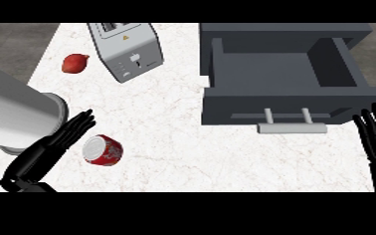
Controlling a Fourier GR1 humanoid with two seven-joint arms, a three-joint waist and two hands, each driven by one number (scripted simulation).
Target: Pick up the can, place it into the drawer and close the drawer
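Note:
A red can (103, 150) with a silver top stands on the white counter at the lower left. My left hand (48, 151) is just left of it, fingers straight and reaching up past the can's left side, holding nothing. The dark grey drawer (283, 67) stands pulled out at the right, nothing inside it, with a light grey handle (291, 126) on its front. At the right edge my right hand (366, 135) shows with fingers straight and pointing up, beside the drawer's front corner.
A silver toaster (126, 50) stands at the back, left of the drawer. A red onion-like vegetable (75, 62) lies further left. The counter's left edge runs diagonally past my left forearm (26, 113).

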